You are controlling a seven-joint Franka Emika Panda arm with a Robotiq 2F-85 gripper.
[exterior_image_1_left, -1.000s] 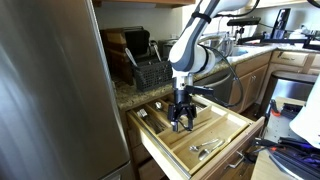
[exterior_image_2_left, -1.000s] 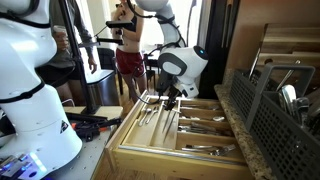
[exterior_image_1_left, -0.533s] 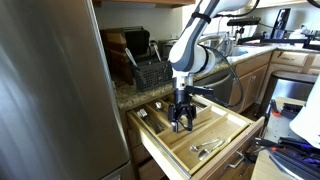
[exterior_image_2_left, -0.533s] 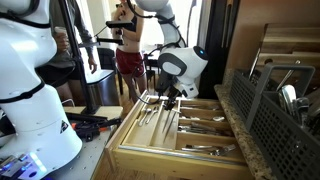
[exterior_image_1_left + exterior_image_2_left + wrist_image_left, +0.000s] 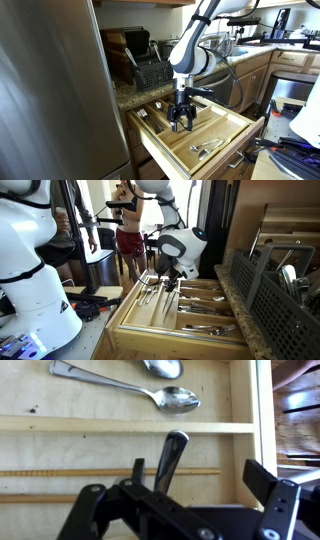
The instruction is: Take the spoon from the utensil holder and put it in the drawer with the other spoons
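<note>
**Operator:** Steel spoon (image 5: 172, 458): where is it, and do I have it?

**Notes:** You have nothing clamped. The gripper (image 5: 182, 124) hangs low over the middle of the drawer (image 5: 70, 450) with its jaws spread as wide as they go. In the wrist view the spoon's handle shows in the gap between them, pointing towards the divider that borders the other spoons (image 5: 172, 398). It seems to sit in the lane just beside theirs, not in it. Cannot tell whether it lies flat on the wood or leans. Cannot tell whether it touches either finger. The utensil holder (image 5: 152, 74) stands on the counter behind the drawer's back edge, well apart from the gripper.

**Operator:** If I have to take it up again, how will it behave?

**Notes:** Judgement only: expect it to be light and stiff, with no give. It is not fragile, so a firm squeeze should do no harm. The polished metal is likely slippery, and the handle is thin, so it offers your pads little to bite on when flat.

**Operator:** Best place to hold?

**Notes:** Close across the handle's narrow width, about mid-length. Gripped at the very end, it would probably swing bowl-down. Avoid the rounded bowl, where the pads may slide off.
</note>
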